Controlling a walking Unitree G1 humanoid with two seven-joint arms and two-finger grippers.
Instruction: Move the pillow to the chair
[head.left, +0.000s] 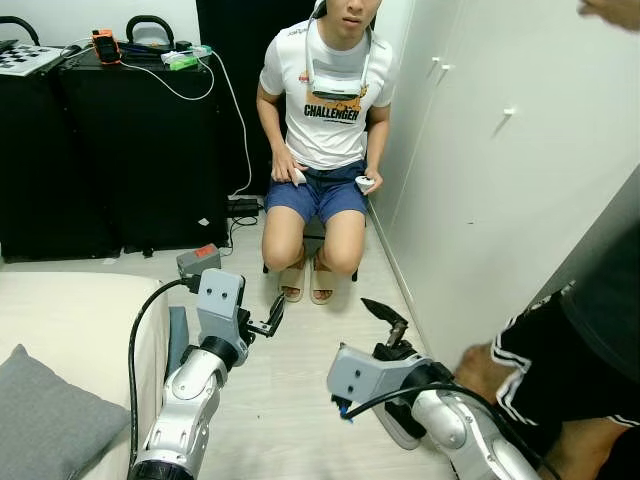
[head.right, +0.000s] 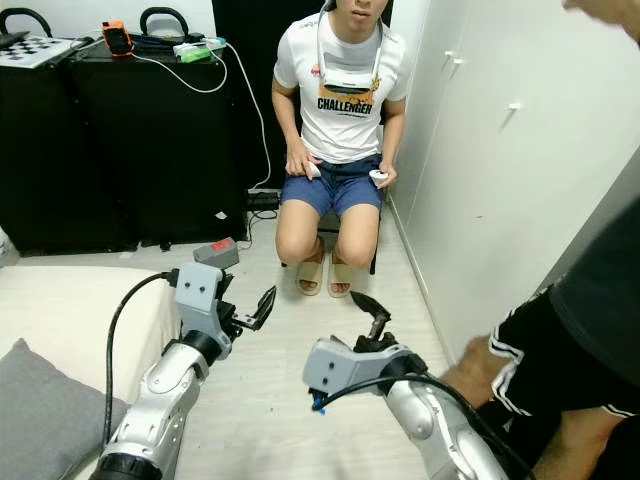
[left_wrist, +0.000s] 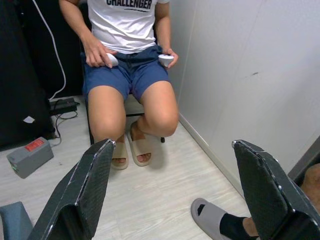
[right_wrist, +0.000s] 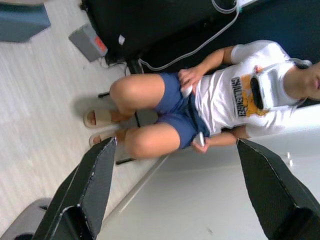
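Soft grey pillow (head.left: 45, 420) lies on the cream bed (head.left: 70, 320) — both pincers, left (head.left: 272, 318) and right (head.left: 388, 318), gape empty above pale plank floor (left_wrist: 165, 185).

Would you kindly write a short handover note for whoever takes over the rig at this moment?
Left pincer: open, holding nothing, raised over the floor.
Right pincer: open, holding nothing, likewise in front of the robot.
Grey pillow: on the bed at the robot's left, not yet touched.
Chair: straight ahead, with a person sitting on it.
Done: nothing.
Left: grasp the pillow, carry it to the chair.
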